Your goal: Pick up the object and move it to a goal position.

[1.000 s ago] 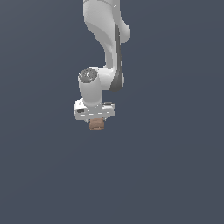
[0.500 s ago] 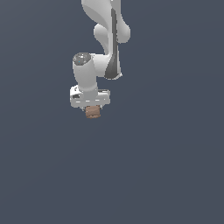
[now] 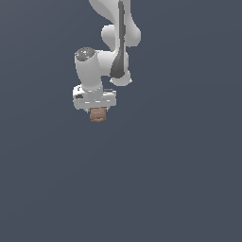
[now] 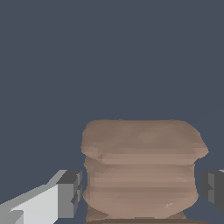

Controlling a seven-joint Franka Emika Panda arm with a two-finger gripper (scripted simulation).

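- Exterior view: the hand has drifted up and slightly toward the exterior view's left over the last second, with the block still tucked under it; I judge the carry to the goal is underway.
- Wrist view: the block fills the gap between both fingers, which are closed onto it.

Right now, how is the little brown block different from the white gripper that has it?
The block is tan-brown with faint darker bands; the gripper is plain white with dark grey fingers. The block is narrower than the gripper's body in the exterior view. The block is lumpy and roughly cube-shaped, while the gripper is a wide bar on the arm. Both hang together over the same plain dark background, the block between the fingers.
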